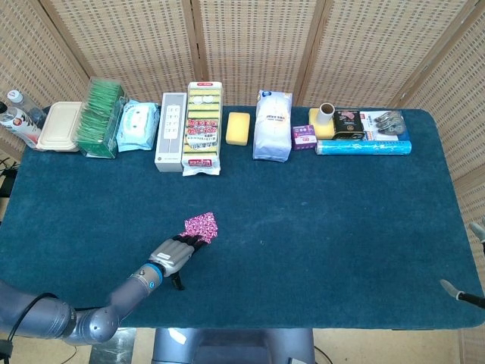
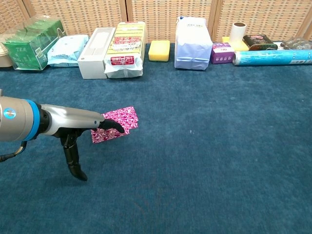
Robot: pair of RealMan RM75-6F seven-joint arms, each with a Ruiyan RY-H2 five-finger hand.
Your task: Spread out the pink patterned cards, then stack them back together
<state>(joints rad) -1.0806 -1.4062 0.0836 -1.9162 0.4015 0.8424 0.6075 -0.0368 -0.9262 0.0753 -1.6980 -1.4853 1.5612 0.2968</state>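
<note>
Pink patterned cards [image 2: 114, 125] lay lower left of centre in the chest view, flat on the blue counter [image 2: 219, 146], already fanned a little into two overlapping layers. Left robot hand [image 2: 92, 127] reached in from the left edge, fingertips [image 2: 117, 127] resting on the near edge of the cards, thumb hanging down clear of them; nothing clamped, fingers apart. Right robot hand: only a sliver at the lower right edge of the head view, state impossible to tell. Judged thin, light and slick-faced, yet gripped by the carpet-like cloth underneath. Best handled by pressing lightly on the top face and dragging sideways; for restacking, squeezing at the long edges.
</note>
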